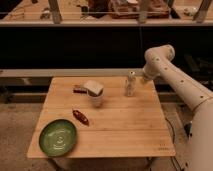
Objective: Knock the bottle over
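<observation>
The bottle (130, 84) is small, slim and pale, and stands upright near the back right of the wooden table (120, 130). My gripper (142, 79) is just to the right of the bottle, at about the height of its upper half, very close to it. I cannot tell whether they touch. The white arm (172, 82) reaches in from the right, with its elbow raised above the table's back edge.
A white cup (95, 94) with a whitish block-like top stands left of the bottle. A small brown object (79, 89) lies beside it. A red object (81, 117) lies mid-table, and a green plate (58, 137) sits at the front left corner.
</observation>
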Robot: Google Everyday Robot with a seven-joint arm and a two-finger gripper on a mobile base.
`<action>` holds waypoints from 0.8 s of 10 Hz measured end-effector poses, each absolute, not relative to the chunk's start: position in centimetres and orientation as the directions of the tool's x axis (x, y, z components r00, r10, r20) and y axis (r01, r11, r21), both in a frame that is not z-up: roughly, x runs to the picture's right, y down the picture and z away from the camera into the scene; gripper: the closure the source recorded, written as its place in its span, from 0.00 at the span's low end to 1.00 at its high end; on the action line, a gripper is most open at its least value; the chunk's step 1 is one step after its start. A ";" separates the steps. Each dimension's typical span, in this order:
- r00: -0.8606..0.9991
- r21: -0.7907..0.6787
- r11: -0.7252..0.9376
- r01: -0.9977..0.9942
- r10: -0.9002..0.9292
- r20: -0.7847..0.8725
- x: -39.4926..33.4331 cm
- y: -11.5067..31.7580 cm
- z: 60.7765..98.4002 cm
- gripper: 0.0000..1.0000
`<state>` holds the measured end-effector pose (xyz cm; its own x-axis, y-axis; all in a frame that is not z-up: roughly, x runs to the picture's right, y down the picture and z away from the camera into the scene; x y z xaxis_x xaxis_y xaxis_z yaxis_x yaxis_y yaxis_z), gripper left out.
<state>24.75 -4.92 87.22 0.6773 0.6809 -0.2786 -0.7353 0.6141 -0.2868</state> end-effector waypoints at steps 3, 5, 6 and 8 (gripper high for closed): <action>0.682 -0.256 0.632 -0.731 0.681 -0.267 23.3 -4.9 87.3 0.93; 0.684 -0.186 0.660 -0.728 0.683 -0.255 21.5 -4.2 86.6 0.93; 0.691 -0.184 0.667 -0.722 0.680 -0.246 20.5 -4.1 86.6 0.93; 0.695 -0.167 0.676 -0.718 0.680 -0.235 20.0 -3.5 86.3 0.93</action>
